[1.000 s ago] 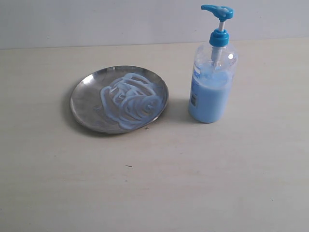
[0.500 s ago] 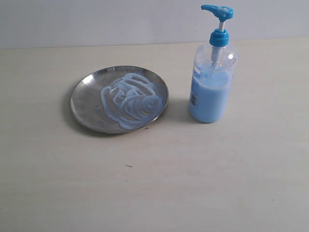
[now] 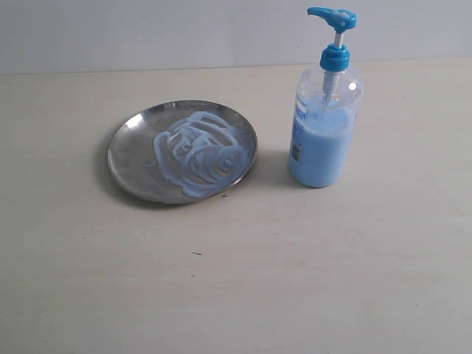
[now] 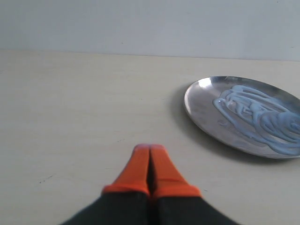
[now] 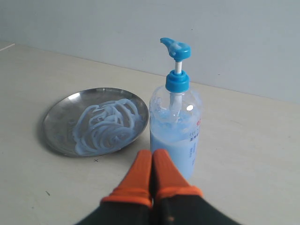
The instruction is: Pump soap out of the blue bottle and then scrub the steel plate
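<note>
**Layout.** The steel plate [image 3: 131,158] is laid flat on the tabletop [image 3: 295,280], on the left side of the exterior view. The blue bottle [image 3: 321,147] is stood upright near it on the right, and the two are not touching. This spacing is judged to assign one item to each arm: the plate to the left, the bottle to the right. The pump head [image 3: 332,16] is raised fully on its stem, with its spout turned toward the plate side.

**Soap.** The soap [image 3: 198,151] is spread in whitish-blue swirls over the middle and right part of the plate. The left margin is bare metal. From this spread, the pumping is judged complete and the scrubbing largely or wholly done.

**Grippers.** The left gripper [image 4: 150,151] is held well above bare tabletop beside the plate and clear of its rim. Its jaws are pressed together with nothing between them. The right gripper [image 5: 152,154] is aimed at the lower body of the bottle. Its jaws are likewise closed flat and empty, and no contact with the bottle is seen. Neither arm appears in the exterior view, so both are judged to be parked outside the work area. Closed jaws are judged to suit this resting posture, and they would also give a blunt tip for pressing the pump. No scrubbing tool is visible in any view.
</note>
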You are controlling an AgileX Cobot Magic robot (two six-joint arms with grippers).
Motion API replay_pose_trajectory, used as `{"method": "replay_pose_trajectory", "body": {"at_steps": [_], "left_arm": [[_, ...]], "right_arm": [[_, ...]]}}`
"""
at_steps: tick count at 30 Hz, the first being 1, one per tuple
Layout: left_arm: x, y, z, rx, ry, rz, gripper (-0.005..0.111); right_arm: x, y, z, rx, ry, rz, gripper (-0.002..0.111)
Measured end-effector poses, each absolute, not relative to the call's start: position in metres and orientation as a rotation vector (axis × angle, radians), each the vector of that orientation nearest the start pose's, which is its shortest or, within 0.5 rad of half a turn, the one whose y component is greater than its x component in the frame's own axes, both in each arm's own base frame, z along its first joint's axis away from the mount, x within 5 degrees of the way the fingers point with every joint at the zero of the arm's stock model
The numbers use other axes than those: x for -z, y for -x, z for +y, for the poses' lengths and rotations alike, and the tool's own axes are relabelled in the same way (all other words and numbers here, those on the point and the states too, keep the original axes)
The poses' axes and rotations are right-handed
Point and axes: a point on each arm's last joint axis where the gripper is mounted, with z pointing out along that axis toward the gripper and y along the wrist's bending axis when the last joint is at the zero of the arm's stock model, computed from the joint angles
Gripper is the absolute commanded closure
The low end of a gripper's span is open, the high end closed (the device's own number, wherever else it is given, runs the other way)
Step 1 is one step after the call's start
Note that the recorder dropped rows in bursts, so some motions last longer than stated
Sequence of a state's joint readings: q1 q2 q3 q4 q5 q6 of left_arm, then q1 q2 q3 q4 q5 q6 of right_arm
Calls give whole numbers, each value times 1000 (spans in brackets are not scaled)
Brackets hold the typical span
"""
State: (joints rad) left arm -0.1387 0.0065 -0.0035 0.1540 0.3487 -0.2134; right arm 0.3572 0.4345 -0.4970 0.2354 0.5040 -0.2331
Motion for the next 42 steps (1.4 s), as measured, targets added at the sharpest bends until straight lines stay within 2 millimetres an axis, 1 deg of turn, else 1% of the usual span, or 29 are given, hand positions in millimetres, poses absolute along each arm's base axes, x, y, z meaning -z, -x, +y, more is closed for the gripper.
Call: {"method": "replay_pose_trajectory", "body": {"at_steps": [22, 28, 34, 42], "left_arm": [[-183, -54, -3, 98, -27, 1832, 107], [-183, -54, -3, 98, -27, 1832, 107], [-183, -54, -3, 98, -27, 1832, 107], [-183, -54, -3, 98, -27, 1832, 107]], "right_arm": [[-306, -81, 41, -331, 442, 1874, 108], [-307, -74, 38, -318, 439, 1829, 108], [-291, -67, 33, -285, 424, 1819, 108], [-273, -58, 23, -210, 356, 1795, 108]]}}
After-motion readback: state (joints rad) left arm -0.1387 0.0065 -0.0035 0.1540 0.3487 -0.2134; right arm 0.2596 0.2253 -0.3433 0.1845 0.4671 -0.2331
